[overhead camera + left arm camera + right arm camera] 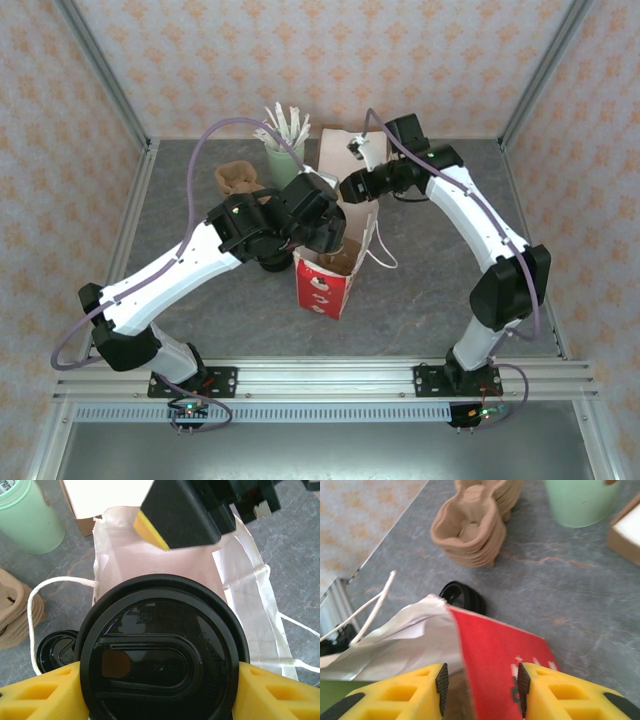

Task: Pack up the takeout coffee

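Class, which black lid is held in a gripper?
The lid clamped in the left gripper, over the bag; the other lid lies loose on the table.

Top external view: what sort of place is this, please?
Probably a robot test cell dressed as a coffee takeout counter: metal frame rails and patterned walls enclose a grey table, on which stand a stack of pulp cup carriers, a green cup of white sticks and a red paper bag.

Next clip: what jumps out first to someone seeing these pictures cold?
The black-lidded takeout coffee, clamped between the left gripper's yellow fingers, looms large in the left wrist view. It sits right at the open mouth of the red-and-white paper bag mid-table. The right gripper straddles the bag's rim, one finger on each side.
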You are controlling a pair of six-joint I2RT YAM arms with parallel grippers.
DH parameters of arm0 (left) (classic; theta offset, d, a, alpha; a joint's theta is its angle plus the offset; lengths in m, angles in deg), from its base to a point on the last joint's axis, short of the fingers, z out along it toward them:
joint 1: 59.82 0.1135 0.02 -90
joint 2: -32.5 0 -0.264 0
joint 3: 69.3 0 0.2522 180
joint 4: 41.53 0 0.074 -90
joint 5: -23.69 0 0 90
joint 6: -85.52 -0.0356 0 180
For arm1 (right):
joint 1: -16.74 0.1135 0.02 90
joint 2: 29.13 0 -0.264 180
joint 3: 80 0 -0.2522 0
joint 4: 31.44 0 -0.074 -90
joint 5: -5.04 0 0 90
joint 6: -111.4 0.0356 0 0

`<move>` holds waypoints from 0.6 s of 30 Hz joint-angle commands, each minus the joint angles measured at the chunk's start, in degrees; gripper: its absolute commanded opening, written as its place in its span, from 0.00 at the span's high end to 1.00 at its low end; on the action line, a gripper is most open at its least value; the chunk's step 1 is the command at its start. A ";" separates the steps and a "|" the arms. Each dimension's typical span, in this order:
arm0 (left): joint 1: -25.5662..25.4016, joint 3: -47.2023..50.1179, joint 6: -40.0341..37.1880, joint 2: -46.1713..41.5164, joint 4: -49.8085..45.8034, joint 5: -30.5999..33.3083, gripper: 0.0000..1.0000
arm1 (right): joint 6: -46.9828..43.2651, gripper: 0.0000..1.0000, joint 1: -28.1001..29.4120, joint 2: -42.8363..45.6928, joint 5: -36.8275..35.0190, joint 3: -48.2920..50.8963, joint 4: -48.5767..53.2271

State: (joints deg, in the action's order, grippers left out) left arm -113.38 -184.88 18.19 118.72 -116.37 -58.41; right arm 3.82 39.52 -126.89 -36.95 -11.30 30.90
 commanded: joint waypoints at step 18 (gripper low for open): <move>-2.88 6.45 5.17 -14.11 -5.27 2.54 0.36 | 1.26 0.65 8.96 3.45 8.10 3.42 1.91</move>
State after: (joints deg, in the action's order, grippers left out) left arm -115.06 -179.44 21.45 105.86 -119.56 -58.12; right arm 0.21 47.08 -127.48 -28.12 -9.90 36.10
